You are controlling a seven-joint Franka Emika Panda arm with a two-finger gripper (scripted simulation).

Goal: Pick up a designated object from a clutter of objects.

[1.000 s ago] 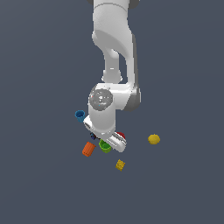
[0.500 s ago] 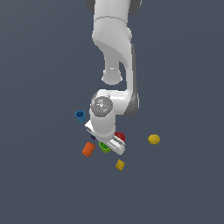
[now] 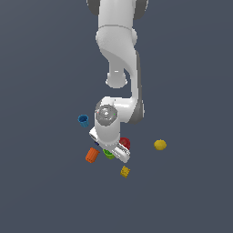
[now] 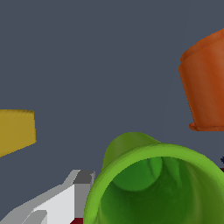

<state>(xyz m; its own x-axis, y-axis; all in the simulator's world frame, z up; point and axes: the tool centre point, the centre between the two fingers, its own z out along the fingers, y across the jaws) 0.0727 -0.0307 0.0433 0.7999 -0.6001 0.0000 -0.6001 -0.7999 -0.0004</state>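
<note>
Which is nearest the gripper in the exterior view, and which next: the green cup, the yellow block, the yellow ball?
1. Green cup: right under the gripper, partly hidden by it.
2. Yellow block: just below it in the picture, apart from it.
3. Yellow ball: well off to the exterior view's right.

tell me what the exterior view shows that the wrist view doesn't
Only the exterior view shows the whole arm, the blue cup and the yellow ball, with the arm's hand low over the clutter and hiding most of the green cup.

Only the wrist view shows the green cup's hollow open top up close, with one grey-tipped finger right beside it.

Both show the green cup, the orange ribbed cup and the yellow block. Neither shows clearly whether the gripper has closed.
</note>
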